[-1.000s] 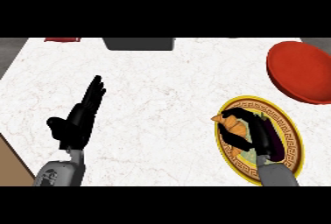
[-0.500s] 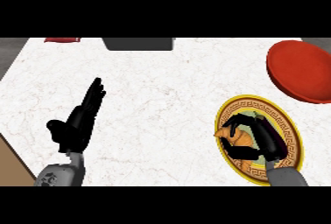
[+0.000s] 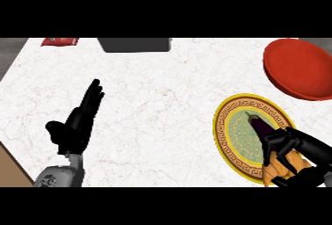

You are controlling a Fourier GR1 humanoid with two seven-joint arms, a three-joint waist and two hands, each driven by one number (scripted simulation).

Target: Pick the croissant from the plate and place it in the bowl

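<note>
1. On the lower right of the plate (image 3: 228, 132), the croissant (image 3: 288, 163) is being held by the right hand (image 3: 299, 147), whose fingers are being curled round the pastry; only its orange underside is showing beneath them.
2. Compared with a second ago, the hand and croissant are being seen lower and further right, near the plate's rim, so the pick is being judged as made and the carry as starting.
3. A dark aubergine (image 3: 261, 126) is being left on the plate, just beside the hand.
4. The red bowl (image 3: 299, 68) is being seen well apart, up and right; the croissant is not yet being brought over it.
5. The left hand (image 3: 79, 123) is being rested released, fingers straight, at the left of the counter (image 3: 162, 92).
</note>
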